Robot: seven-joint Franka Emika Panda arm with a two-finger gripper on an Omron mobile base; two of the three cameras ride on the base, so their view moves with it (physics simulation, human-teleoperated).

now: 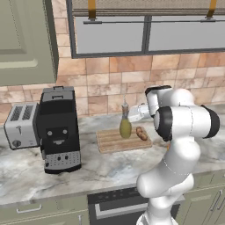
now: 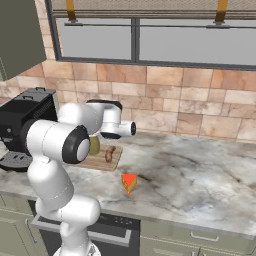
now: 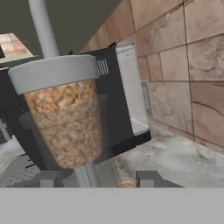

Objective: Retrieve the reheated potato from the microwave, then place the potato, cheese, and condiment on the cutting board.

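Bottle [image 1: 125, 125] and potato [image 1: 141, 133] are sitting on the cutting board [image 1: 113, 143].
The gripper [image 3: 97, 178] is reaching in right by the bottle's neck; its fingers are standing apart, with the bottle looming just ahead, and I cannot tell whether they are touching it. The cheese [image 2: 129, 182] is lying on the counter [image 2: 200, 175], well apart from the board.

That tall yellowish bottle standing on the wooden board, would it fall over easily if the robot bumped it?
Probably yes. The condiment bottle stands upright on the cutting board, tall with a slim neck, so a push near its top would likely tip it. Its round belly suggests it would then roll, perhaps into the potato lying beside it. Its smooth surface might also be slippery.
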